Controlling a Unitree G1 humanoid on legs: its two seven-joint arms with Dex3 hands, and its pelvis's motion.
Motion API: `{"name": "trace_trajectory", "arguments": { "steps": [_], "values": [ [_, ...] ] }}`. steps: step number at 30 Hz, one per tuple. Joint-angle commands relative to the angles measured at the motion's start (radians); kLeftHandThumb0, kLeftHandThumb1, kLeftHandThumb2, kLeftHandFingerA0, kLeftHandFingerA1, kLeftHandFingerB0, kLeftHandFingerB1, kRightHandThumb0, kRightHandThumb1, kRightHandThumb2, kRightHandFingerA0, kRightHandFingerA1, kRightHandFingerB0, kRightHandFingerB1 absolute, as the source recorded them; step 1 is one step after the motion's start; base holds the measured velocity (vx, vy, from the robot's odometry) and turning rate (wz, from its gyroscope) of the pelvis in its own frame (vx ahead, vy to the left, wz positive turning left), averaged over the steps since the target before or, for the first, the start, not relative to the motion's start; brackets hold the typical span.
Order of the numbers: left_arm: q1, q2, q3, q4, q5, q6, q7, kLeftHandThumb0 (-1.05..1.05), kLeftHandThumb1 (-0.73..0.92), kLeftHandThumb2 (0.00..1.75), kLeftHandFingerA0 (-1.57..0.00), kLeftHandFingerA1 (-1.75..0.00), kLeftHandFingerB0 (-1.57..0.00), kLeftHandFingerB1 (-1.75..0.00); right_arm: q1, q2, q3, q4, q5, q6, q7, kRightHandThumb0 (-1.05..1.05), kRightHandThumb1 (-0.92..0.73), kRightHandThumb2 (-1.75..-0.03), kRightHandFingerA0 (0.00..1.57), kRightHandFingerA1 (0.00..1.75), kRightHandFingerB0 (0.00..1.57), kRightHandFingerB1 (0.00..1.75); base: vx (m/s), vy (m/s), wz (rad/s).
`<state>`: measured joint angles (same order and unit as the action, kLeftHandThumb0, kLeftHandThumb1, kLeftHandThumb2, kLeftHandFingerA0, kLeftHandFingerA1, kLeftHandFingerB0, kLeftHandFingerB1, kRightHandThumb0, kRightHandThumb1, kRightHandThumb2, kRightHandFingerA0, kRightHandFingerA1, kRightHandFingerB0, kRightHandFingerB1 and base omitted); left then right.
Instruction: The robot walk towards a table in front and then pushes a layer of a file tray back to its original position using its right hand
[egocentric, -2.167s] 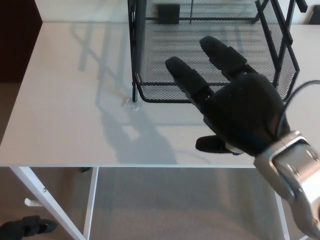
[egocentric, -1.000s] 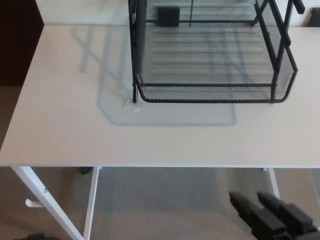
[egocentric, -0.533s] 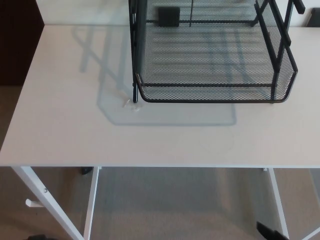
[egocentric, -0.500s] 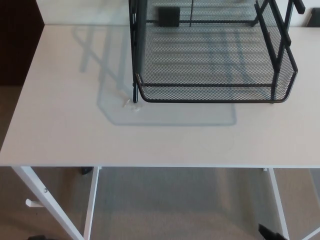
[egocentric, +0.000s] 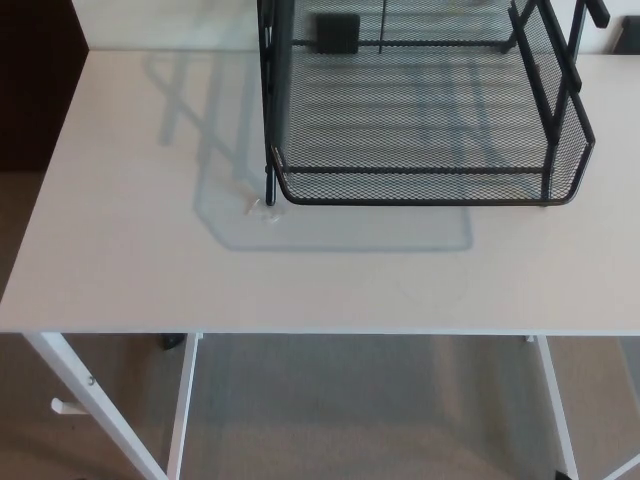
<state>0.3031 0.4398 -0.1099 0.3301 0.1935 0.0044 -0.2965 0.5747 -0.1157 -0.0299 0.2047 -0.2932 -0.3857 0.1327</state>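
Zero hands in the shot right now, so I can't tell what the fingers are doing or where the tray sits relative to them. Nearest is the white table (egocentric: 150, 270), front edge running across the picture. Further back, the black mesh file tray (egocentric: 420, 150) sits on the tabletop, right of centre, its frame reaching up past the top edge.

I'm seeing the file tray (egocentric: 425, 130) sitting on the table (egocentric: 130, 260) toward its far right, well behind the near edge.
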Motion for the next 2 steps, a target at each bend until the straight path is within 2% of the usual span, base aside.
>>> {"name": "trace_trajectory", "arguments": {
  "steps": [1, 2],
  "values": [
    [0.009, 0.019, 0.000, -0.001, 0.015, -0.021, 0.005, -0.29, 0.68, 0.61, -0.48, -0.41, -0.32, -0.35, -0.003, -0.017, 0.001, 0.024, 0.066, -0.063, -0.009, -0.85, -0.56, -0.90, 0.04, 0.29, 0.03, 0.08, 0.00, 0.000, 0.00],
    [0.009, 0.019, 0.000, -0.001, 0.015, -0.021, 0.005, -0.29, 0.68, 0.61, -0.48, -0.41, -0.32, -0.35, -0.003, -0.017, 0.001, 0.024, 0.066, -0.063, -0.009, -0.85, -0.56, -0.90, 0.04, 0.29, 0.03, 0.08, 0.00, 0.000, 0.00]
  ]
}}
